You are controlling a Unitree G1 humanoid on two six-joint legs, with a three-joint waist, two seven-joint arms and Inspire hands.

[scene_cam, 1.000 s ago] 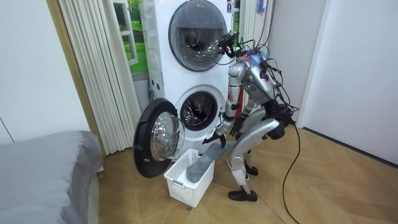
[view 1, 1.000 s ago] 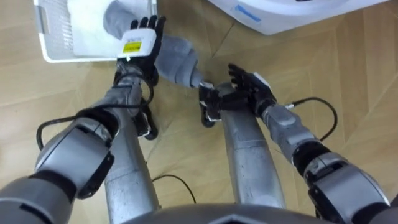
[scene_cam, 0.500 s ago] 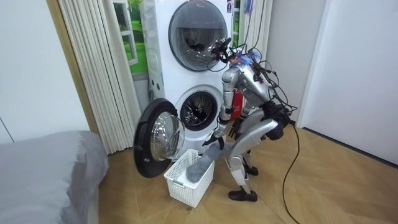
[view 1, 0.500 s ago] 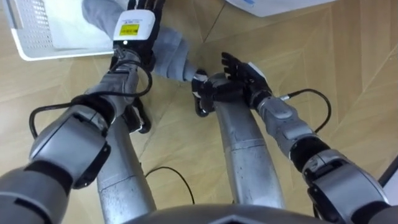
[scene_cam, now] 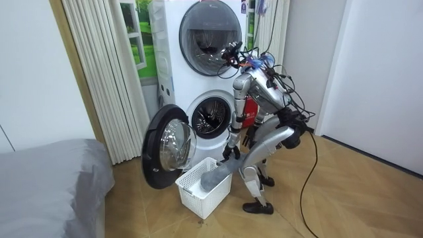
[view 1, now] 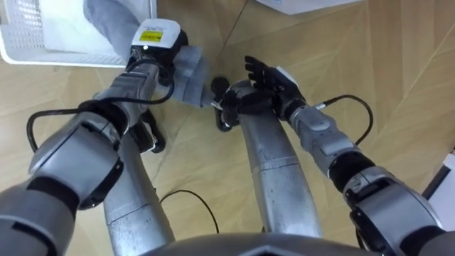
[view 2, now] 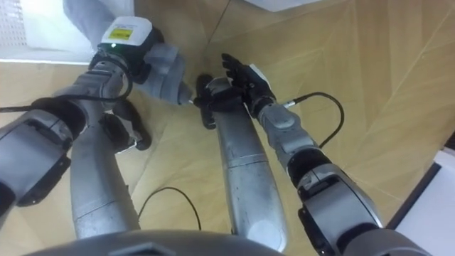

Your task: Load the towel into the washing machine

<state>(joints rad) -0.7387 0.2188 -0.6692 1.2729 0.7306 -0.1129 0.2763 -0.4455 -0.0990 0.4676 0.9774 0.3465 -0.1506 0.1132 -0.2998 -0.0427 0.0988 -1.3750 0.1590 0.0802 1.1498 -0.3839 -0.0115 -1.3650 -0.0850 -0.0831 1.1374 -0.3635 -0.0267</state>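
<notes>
Gripping the grey towel (view 1: 186,71) with my left hand (view 1: 158,39), I am curling my fingers into the cloth (the back of the hand is turned up toward my head camera). One end of the towel is bunching out just past the hand. The other end is running back over the rim of the white basket (view 1: 21,21) and lying inside it. My right hand (view 1: 264,73) is hovering just beside that bunched end with its fingers spread and straight, holding nothing and not touching the cloth. Both hands are hanging over the wooden floor (view 1: 398,85).

In the room view I am bending forward at the waist over the basket, which is standing on the floor beside my feet. It is sitting below the edge of the open round door (scene_cam: 168,155) of the washing machine (scene_cam: 192,99). The machine's drum is facing me, well apart from the towel.
</notes>
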